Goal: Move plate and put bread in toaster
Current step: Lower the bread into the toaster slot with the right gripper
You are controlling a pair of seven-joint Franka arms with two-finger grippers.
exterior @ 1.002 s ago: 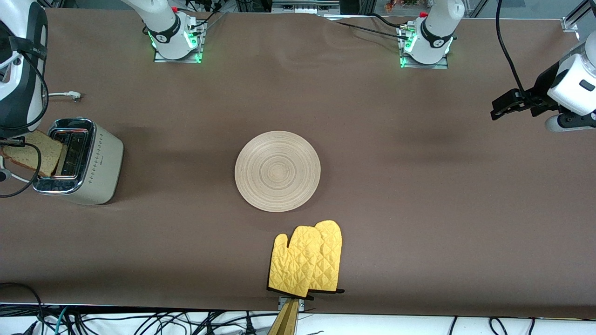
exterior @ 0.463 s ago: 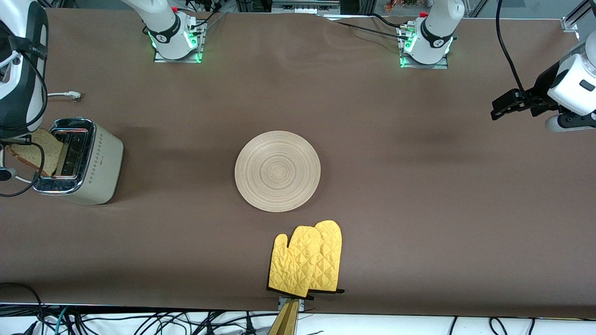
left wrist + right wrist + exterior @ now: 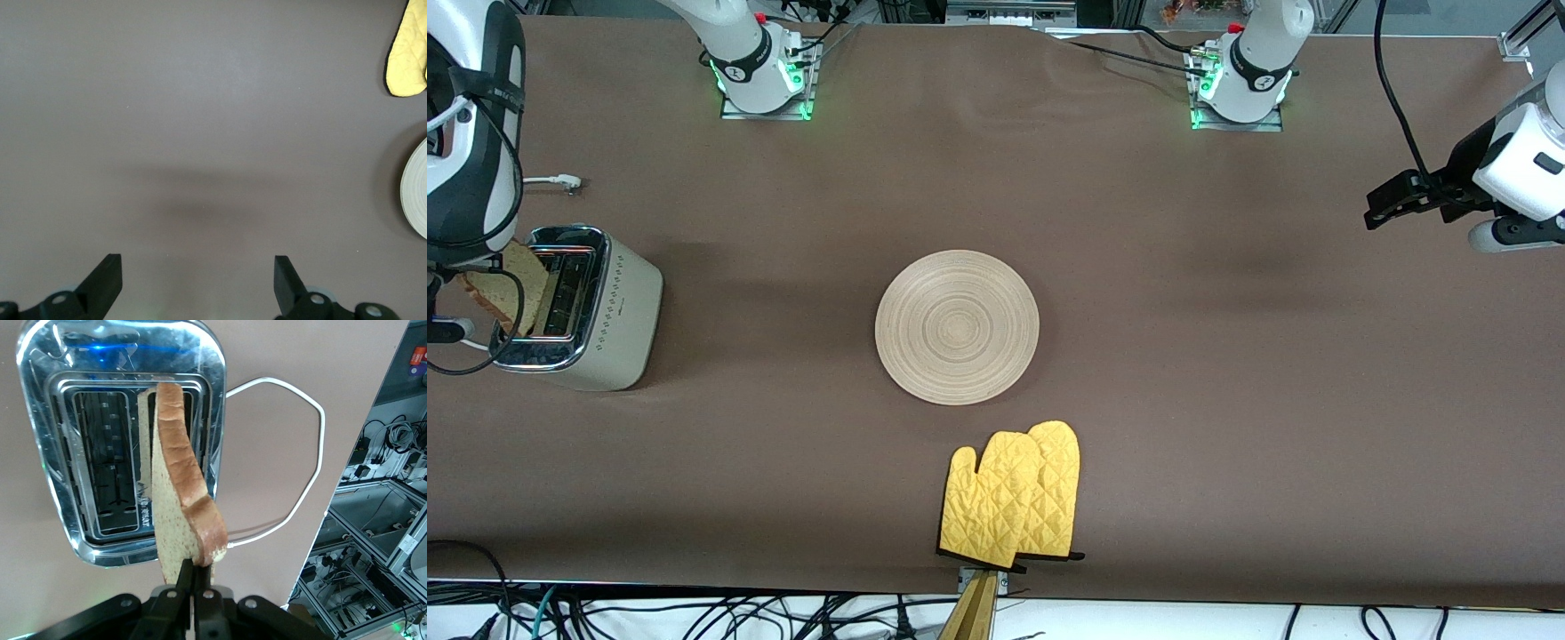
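Bread point(image 3: 180, 493) swung upright over toaster point(image 3: 123, 447), pinched by right end effector point(image 3: 195, 587); left end effector point(image 3: 197, 283) apparently spread, waiting.

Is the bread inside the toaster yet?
Not yet: the bread hangs edge-down over the toaster, pinched by the right gripper.

A: front cam barely shows the right end effector point(image 3: 445, 293); arm and cables cover it; bread point(image 3: 503, 286) half hidden too

B: yep; left wrist view clips the plate point(image 3: 417, 200) and oven mitt point(image 3: 408, 53) at the edge; cord point(image 3: 293, 460) runs out of sight under the toaster point(image 3: 47, 400)
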